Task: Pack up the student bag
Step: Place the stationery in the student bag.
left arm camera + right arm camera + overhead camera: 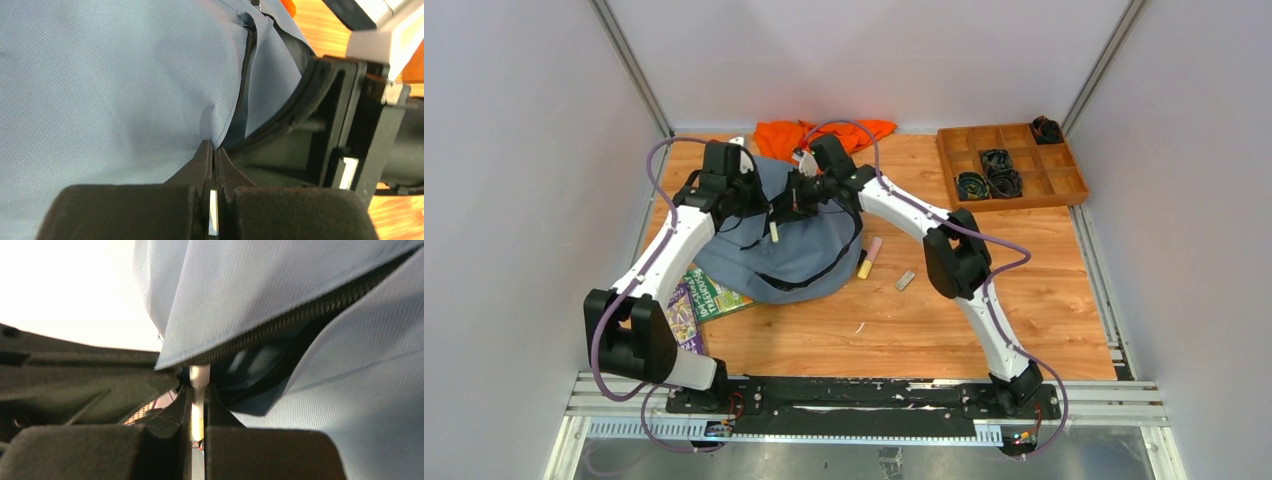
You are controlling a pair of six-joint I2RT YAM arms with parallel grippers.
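Student bag [794, 245] (large soft grey-blue fabric backpack) lies on wooden surface [944, 320] just beside crumpled orange cloth [824, 130]; left pincer [214, 150] clenched on its fabric by dark zipper [245, 75], right pincer [199, 390] grasping white zipper tab [200, 374].

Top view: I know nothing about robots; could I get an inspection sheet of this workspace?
Surface: wooden table.
Job's things: student bag, rumpled, zipper gaping.
Clutter: orange cloth behind it; books at its near left; markers and pale block to its right; wooden tray holding dark coils.
Tools: left tool shut on the bag's fabric; right tool shut on a white tab at the zipper.
Cables: purple cables along both arms.
Surroundings: plain pale walls.
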